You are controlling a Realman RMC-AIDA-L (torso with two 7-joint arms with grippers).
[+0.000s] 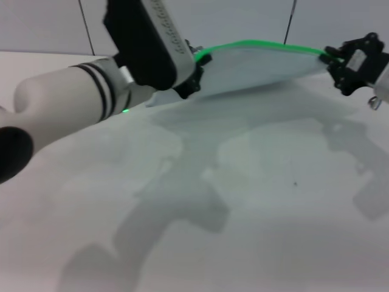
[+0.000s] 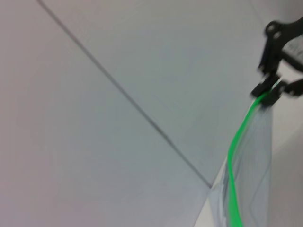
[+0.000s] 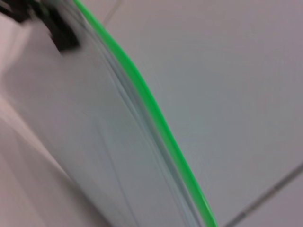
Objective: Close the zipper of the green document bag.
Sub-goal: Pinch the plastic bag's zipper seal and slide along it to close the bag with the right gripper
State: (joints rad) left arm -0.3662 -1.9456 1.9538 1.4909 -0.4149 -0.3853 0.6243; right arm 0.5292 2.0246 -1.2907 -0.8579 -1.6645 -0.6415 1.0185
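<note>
- Pale white table (image 1: 255, 231), totally plain, just soft grey shadows smeared across it.
- Behind it, a light grey panelled wall (image 1: 255, 21) with thin dark seams (image 1: 88, 30).

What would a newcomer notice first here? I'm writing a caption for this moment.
The green document bag is lifted off the white table, stretched between both arms. The left gripper pinches one end, the right gripper the other. The bright green zipper arcs along its top edge.
</note>
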